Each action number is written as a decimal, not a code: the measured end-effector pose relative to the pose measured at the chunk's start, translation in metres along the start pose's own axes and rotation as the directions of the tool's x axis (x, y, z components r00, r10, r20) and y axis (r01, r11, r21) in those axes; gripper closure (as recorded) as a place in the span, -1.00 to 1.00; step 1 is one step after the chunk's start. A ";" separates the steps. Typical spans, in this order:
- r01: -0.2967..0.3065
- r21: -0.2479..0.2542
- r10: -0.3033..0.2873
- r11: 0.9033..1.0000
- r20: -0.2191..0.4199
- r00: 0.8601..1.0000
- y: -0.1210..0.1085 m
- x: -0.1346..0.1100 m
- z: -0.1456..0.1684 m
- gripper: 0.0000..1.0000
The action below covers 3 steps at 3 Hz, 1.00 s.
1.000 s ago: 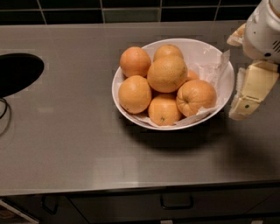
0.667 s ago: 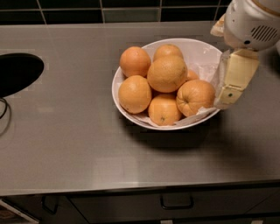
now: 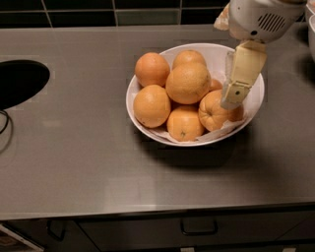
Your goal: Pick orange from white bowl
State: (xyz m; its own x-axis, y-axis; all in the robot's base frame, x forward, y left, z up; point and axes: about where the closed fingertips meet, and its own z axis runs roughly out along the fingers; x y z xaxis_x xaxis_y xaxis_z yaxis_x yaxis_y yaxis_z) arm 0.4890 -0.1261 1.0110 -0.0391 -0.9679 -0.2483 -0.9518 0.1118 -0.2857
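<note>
The white bowl (image 3: 129,106) stands on the grey counter, right of centre, lined with crinkled white paper and holding several oranges. The largest orange (image 3: 188,82) sits on top in the middle. Another orange (image 3: 212,112) lies at the bowl's front right. My gripper (image 3: 232,98) comes down from the top right, with its white body above the bowl's far right rim. Its cream tip hovers above the bowl, at the upper right side of the front-right orange. It hides part of the bowl's right inner wall.
A dark round opening (image 3: 19,81) is cut in the counter at the left, with a thin cable (image 3: 4,123) beside it. Black tiles (image 3: 98,12) back the counter. A sliver of another white bowl (image 3: 311,27) shows at the right edge. A drawer handle (image 3: 198,229) is below the front edge.
My gripper has moved left from outside the bowl's right rim to over the bowl, ending above the front-right orange. The oranges and bowl have not moved.
</note>
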 end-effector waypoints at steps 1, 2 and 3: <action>0.000 0.000 0.000 1.000 0.000 1.000 0.000 0.000 0.000 -1.00; -0.002 0.005 0.002 1.000 0.021 1.000 -0.004 -0.004 0.002 -0.98; 0.000 0.001 0.000 1.000 0.037 0.999 -0.006 -0.007 0.006 -0.96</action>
State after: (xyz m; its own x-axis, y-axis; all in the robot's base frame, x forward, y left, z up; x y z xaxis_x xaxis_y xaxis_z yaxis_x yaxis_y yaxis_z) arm 0.4964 -0.1186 1.0093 -0.0278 -0.9590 -0.2819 -0.9515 0.1118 -0.2867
